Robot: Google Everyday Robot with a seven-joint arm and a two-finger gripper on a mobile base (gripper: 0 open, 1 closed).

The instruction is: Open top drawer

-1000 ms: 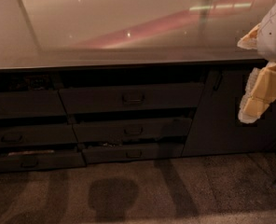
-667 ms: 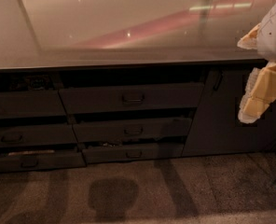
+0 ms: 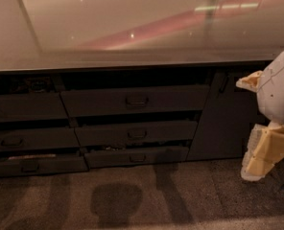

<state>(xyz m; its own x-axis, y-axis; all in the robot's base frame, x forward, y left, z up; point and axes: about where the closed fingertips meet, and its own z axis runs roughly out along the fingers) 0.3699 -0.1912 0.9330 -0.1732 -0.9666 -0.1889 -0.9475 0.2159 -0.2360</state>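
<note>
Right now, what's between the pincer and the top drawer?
In the camera view, only the plain cabinet door separates the pincer, at the right edge, from the top drawer.

1. A counter [image 3: 132,32] runs across the back, above a row of drawers.
2. The top drawer [image 3: 99,102] sits just under the counter in the middle stack.
3. Below it come a middle drawer [image 3: 103,134] and a bottom drawer [image 3: 108,157].
4. Left of them is another stack of drawers [image 3: 22,139].
5. Right of them is a cabinet door [image 3: 221,123].
6. The gripper [image 3: 262,155] hangs at the far right, above the floor [image 3: 195,200] and well apart from the top drawer.
</note>
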